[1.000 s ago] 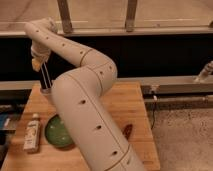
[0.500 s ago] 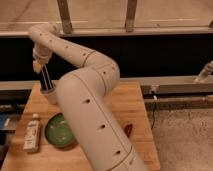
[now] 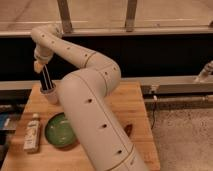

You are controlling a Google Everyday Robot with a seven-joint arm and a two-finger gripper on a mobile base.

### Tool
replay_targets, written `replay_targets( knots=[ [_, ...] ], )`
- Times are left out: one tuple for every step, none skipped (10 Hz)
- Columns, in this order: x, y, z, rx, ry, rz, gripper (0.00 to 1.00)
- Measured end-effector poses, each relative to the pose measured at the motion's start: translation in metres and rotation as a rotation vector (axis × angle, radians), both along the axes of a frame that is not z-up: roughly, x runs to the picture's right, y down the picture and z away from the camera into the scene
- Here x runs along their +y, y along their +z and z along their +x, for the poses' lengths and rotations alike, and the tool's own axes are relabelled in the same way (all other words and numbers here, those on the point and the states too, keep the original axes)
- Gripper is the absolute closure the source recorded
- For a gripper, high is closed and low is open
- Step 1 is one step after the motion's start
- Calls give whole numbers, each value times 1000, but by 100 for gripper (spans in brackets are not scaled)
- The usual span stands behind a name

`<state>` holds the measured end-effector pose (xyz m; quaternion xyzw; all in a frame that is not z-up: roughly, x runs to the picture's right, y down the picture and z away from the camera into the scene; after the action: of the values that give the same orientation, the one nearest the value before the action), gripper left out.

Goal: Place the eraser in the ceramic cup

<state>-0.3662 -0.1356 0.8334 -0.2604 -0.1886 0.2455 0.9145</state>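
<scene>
Near edge of the wooden table (image 3: 135, 107): white bottle (image 3: 32, 133) and green bowl (image 3: 60, 131). Farther back, the cup (image 3: 49, 94) stands at the left; the eraser (image 3: 46, 79) hangs upright, lower end inside it, clasped by the gripper (image 3: 41, 65) directly above.

Bulky cream arm, dark round dots, yellowish gripper (image 3: 39, 66) high over the table's far-left corner.

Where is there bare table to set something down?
Bare wood shows at the table's far right and beside the white bottle. The left is crowded: ceramic cup, green bowl, gripper holding the eraser over the cup.
</scene>
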Motion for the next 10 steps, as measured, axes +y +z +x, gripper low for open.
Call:
replay_targets(
  knots=[
    [-2,2,2,-10,5,8,100],
    [-1,3,-1,-19,4,13,100],
    [1,3,-5,-29,2,17,100],
    [4,5,-4,-37,5,20,100],
    [5,6,-1,-42,9,22,100],
    [8,8,-1,-47,10,22,100],
    [10,7,-2,-51,7,23,100],
    [12,8,-3,-53,3,23,100],
    [14,8,-1,-53,2,22,100],
    [16,9,1,-57,1,20,100]
  ],
)
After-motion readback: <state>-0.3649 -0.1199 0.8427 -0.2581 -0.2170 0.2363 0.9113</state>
